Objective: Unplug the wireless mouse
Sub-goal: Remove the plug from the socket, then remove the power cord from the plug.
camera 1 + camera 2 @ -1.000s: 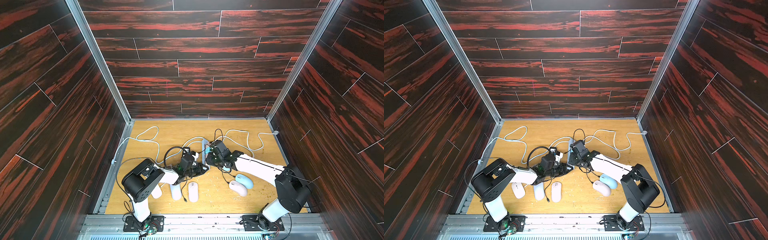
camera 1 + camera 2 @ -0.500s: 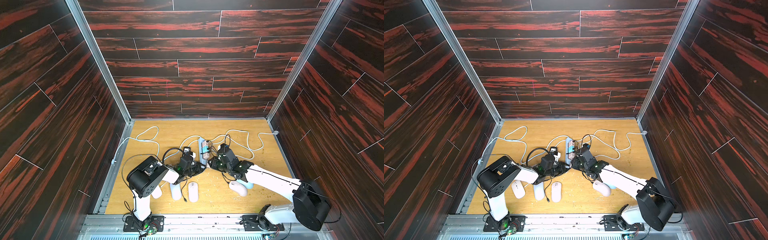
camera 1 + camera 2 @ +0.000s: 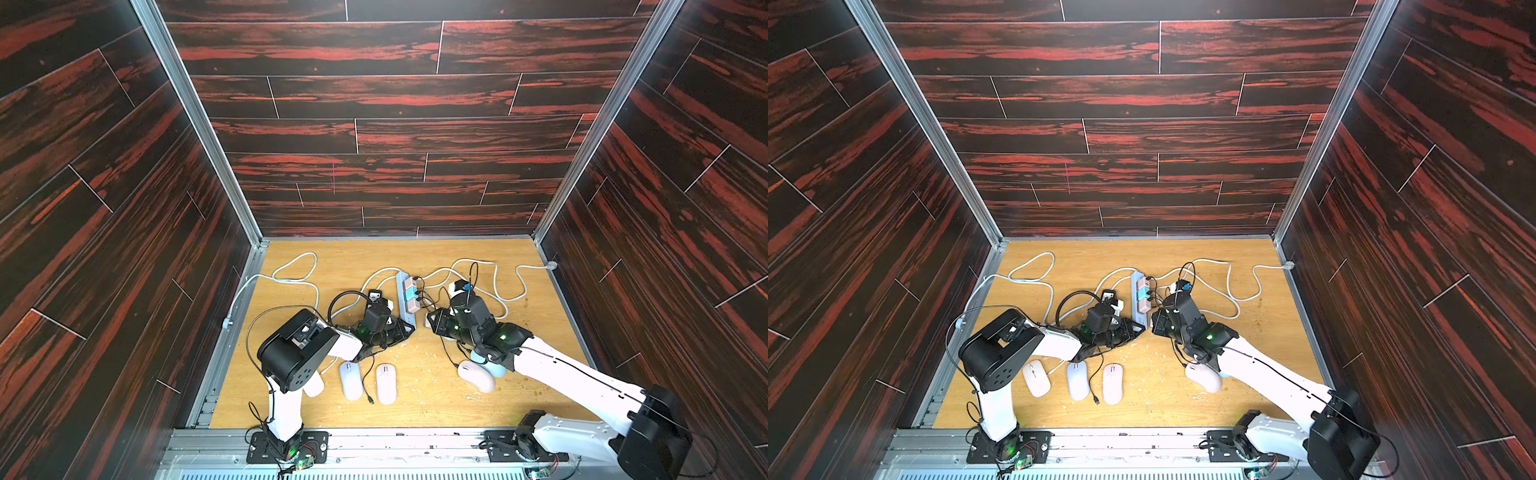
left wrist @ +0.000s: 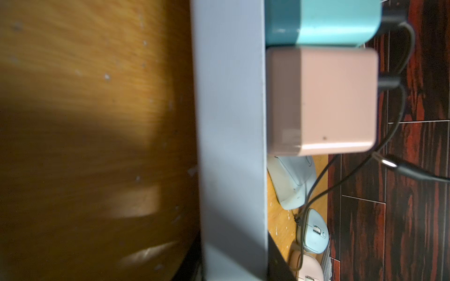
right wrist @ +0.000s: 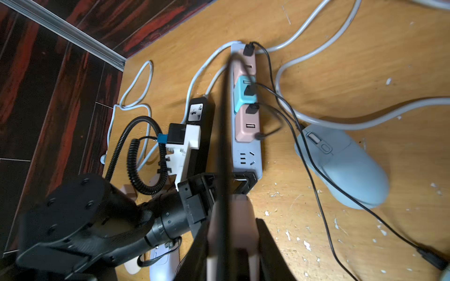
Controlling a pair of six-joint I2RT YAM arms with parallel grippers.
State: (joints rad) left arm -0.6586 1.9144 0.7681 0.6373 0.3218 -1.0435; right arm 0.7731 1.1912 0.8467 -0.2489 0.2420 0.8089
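Wireless mice (image 3: 1077,380) lie in two groups: three in front of the left arm; a pink mouse (image 3: 478,377) under the right forearm, a blue mouse (image 5: 345,167) just beside the power strip (image 5: 247,158); the right arm reaches forward, well above the table, its right gripper (image 3: 432,323) pinching a pink charger (image 5: 243,219) clear of the strip; the left arm folds low, left gripper (image 5: 243,180) clasping the strip's near end; black cables (image 5: 431,258) cross the blue mouse; a teal charger (image 5: 244,93) sits plugged in.
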